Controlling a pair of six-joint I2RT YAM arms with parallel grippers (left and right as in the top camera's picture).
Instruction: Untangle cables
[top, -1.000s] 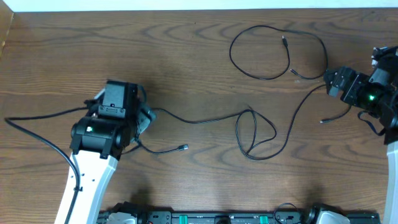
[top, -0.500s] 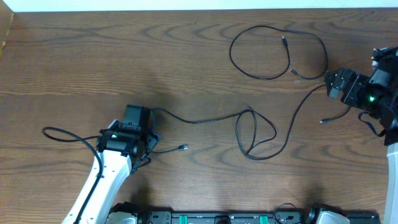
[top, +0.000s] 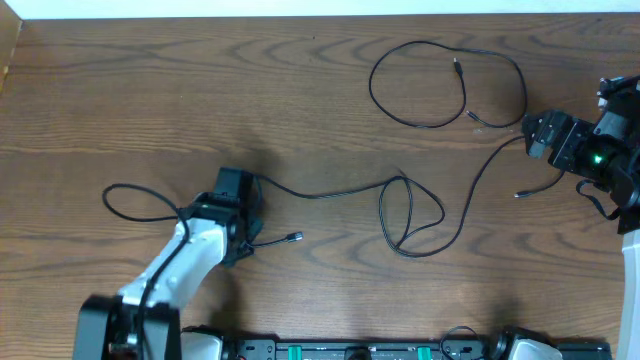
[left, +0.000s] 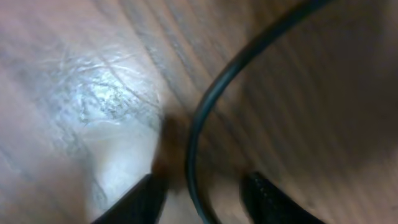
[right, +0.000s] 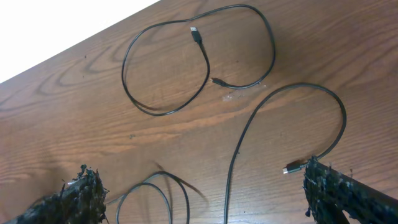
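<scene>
A long black cable (top: 330, 193) runs from my left gripper (top: 243, 200) across the table, twists into crossing loops (top: 405, 215) and rises toward my right gripper (top: 540, 135). One plug end (top: 297, 237) lies just right of the left gripper. In the left wrist view this cable (left: 190, 149) passes between the jaws of the left gripper (left: 202, 202), with a gap showing on each side. A second black cable (top: 372, 85) forms a big loop at the back right. The right gripper (right: 208, 193) stands wide open above the long cable (right: 237, 149), beside another plug (right: 292, 168).
A thicker black arm wire (top: 130, 200) loops in the air left of the left arm. The table's back edge (top: 300, 16) runs along the top. A rail of hardware (top: 350, 350) lines the front edge.
My left arm has swung right and toward the front, coming down over the long cable, and its jaws have narrowed around it. The right arm and the cables have not moved.
</scene>
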